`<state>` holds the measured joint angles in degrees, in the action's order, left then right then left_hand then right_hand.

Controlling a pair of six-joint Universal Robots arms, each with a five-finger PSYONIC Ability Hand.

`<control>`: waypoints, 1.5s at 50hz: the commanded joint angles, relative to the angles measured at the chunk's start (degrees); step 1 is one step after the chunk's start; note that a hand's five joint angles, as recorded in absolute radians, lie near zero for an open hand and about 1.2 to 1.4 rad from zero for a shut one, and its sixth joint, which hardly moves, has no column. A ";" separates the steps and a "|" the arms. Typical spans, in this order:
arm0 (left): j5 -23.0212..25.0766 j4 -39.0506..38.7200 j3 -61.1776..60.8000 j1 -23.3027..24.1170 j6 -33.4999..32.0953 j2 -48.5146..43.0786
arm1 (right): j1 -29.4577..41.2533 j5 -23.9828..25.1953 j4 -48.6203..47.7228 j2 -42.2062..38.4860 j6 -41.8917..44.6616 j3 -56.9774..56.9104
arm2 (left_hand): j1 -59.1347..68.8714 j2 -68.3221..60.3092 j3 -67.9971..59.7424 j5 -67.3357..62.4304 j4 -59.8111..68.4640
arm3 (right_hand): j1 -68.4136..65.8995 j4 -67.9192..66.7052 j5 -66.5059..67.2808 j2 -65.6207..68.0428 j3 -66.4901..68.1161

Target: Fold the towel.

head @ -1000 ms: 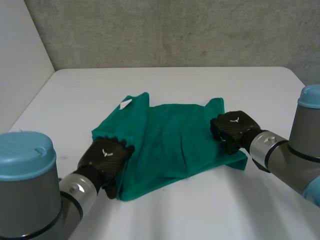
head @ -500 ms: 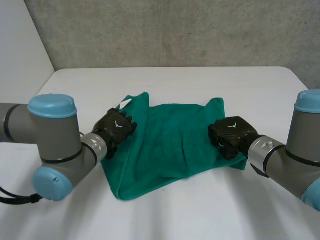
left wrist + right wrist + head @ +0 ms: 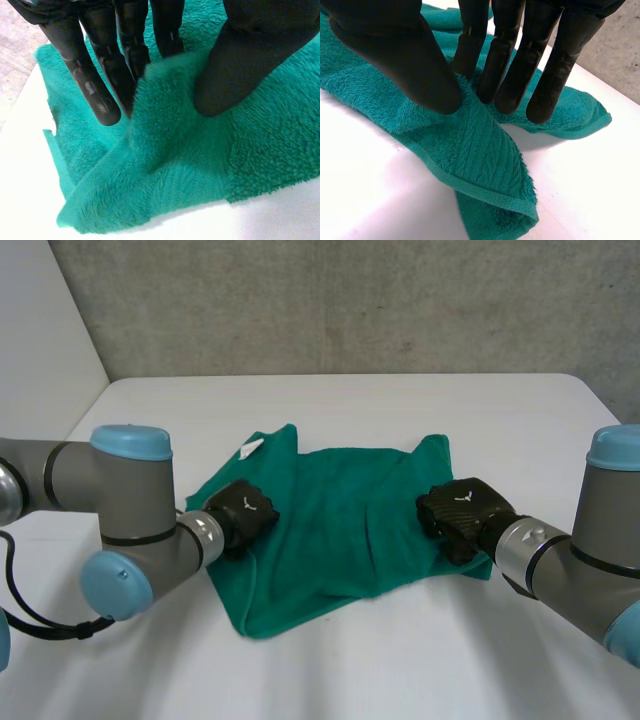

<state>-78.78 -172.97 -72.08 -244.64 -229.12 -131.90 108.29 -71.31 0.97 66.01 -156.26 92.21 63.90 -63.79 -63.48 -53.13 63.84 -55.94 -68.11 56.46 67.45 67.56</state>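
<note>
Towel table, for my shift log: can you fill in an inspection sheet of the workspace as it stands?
Surface: white table, with the towel lying on it.
Job's things: green towel, spread and wrinkled mid-table; white tag at its far left corner.
Clutter: nothing seen.
Hands: left hand pinches a ridge of cloth near the towel's left edge; right hand pinches cloth at its right edge.
Cables: nothing seen across the towel.
Surroundings: grey concrete wall behind the table.
</note>
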 commanded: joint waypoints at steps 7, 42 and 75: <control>-5.77 -7.29 -2.88 -0.92 -0.09 5.07 | -0.09 -0.06 0.00 0.00 0.34 -0.10 | 12.10 -12.20 -12.52 -12.87 12.16 | -24.06 -11.89 13.54 12.55 12.44; -9.90 -5.54 -26.53 -9.45 0.08 31.26 | -2.29 -1.55 27.40 8.08 16.32 -10.47 | 16.10 -16.21 -16.52 -16.87 16.16 | -24.06 -11.89 13.54 12.55 12.44; -11.05 -19.77 -27.76 -14.37 11.15 21.69 | -11.87 2.40 13.36 14.40 -1.59 -2.57 | 16.10 -16.21 -16.52 -16.87 16.16 | 38.79 50.96 -49.31 -50.30 -50.41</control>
<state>-89.99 -191.24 -101.25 -258.90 -222.01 -106.58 99.53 -71.76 13.98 69.94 -157.05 82.35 65.77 -68.61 -68.27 -55.61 68.41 -16.33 -18.00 7.87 20.28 18.11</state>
